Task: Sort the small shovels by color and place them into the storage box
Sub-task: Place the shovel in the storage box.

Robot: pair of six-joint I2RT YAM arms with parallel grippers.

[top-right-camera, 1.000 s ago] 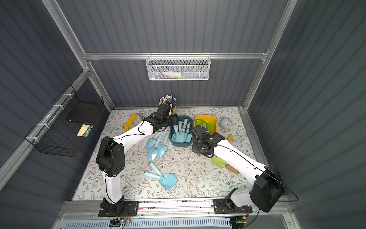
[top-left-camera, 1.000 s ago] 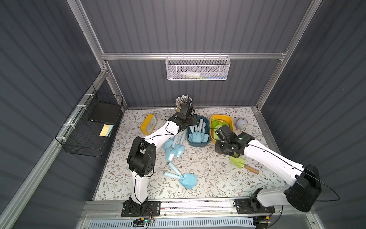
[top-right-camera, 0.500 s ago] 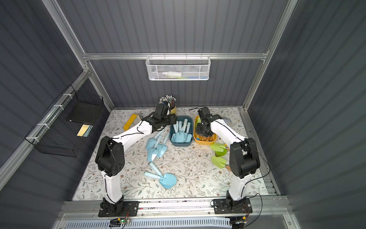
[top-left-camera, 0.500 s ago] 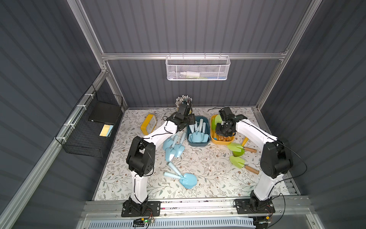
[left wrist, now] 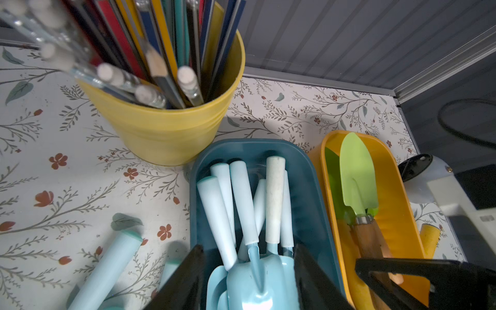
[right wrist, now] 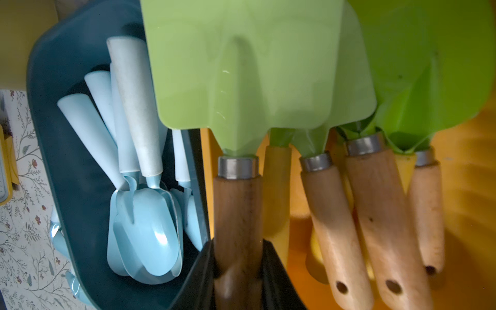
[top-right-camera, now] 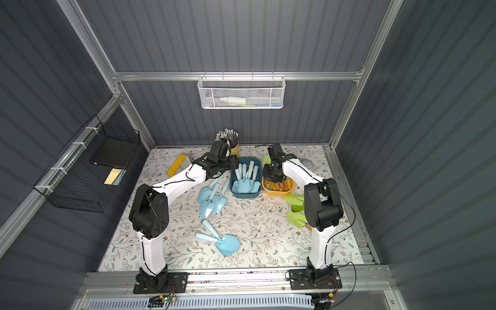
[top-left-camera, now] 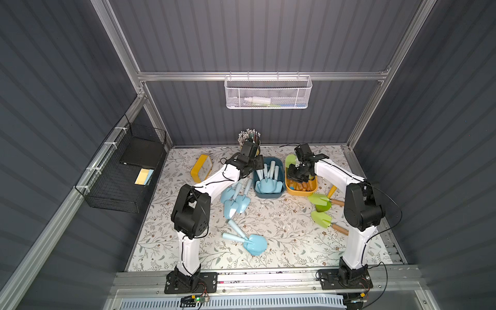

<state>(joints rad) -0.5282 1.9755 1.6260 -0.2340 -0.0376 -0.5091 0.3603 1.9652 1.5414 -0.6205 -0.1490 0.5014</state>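
A green shovel [right wrist: 241, 80] is gripped by its wooden handle [right wrist: 237, 214] in the right end effector [right wrist: 237, 268], whose jaws are closed tight on it. It is held over the yellow box [top-left-camera: 302, 193], blade pointing along the box like the green shovels already laid there, so that it can be set down parallel with them and the handles kept at one end.

The left end effector [left wrist: 248, 252] is held above the blue box [left wrist: 196, 188] with its jaws apart; nothing is seen to be gripped between them. The pale blue shovels in that box are stacked the same way, blades nested together and handles fanned toward the pencil cup [left wrist: 166, 128] just behind.

The sorting is judged to be partly done. A cluster of blue shovels [top-left-camera: 233, 198] lies on the worktop [top-left-camera: 281, 228] just beside the blue box, and two more [top-left-camera: 247, 239] are crossed nearer the front. Three green shovels [top-left-camera: 319, 201] are seen beside the right arm, near the yellow box. Each colour has been gathered on the side of its own box, which keeps each arm's reach short.
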